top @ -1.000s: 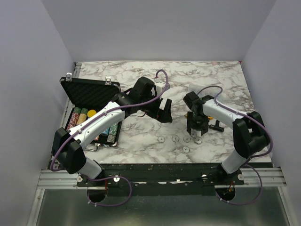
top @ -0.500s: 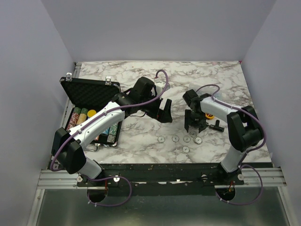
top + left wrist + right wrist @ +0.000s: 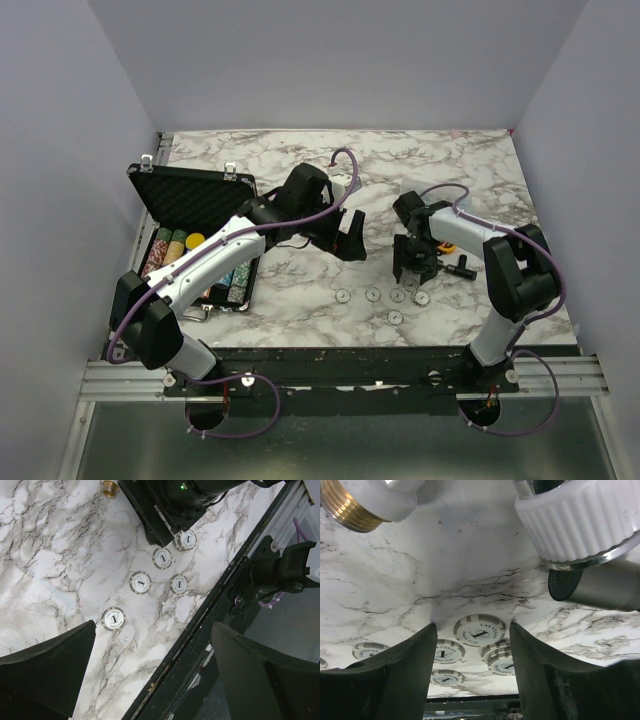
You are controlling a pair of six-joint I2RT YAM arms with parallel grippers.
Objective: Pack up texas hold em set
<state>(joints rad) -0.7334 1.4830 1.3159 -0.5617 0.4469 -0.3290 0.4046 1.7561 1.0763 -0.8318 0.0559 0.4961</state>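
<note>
The black case (image 3: 190, 200) lies open at the table's left, with rows of coloured chips (image 3: 170, 250) inside, partly hidden by my left arm. Several white chips (image 3: 373, 294) lie on the marble near the front edge. My right gripper (image 3: 412, 262) points down over them. In the right wrist view it (image 3: 472, 626) is open, its fingertips on the table either side of one white chip (image 3: 479, 630), with small gaps to it. My left gripper (image 3: 350, 235) hangs wide open and empty above the table centre. The left wrist view shows it (image 3: 152, 630) and the chips (image 3: 140, 582).
An orange ring with black tools (image 3: 450, 255) lies just right of my right gripper. A brass fitting (image 3: 347, 505) and a white ribbed fitting (image 3: 580, 525) lie beyond the right fingers. The black front rail (image 3: 400, 355) runs close to the chips.
My right arm's elbow has folded in toward the table, and its gripper has edged slightly away from the front edge. The left arm has not moved.
</note>
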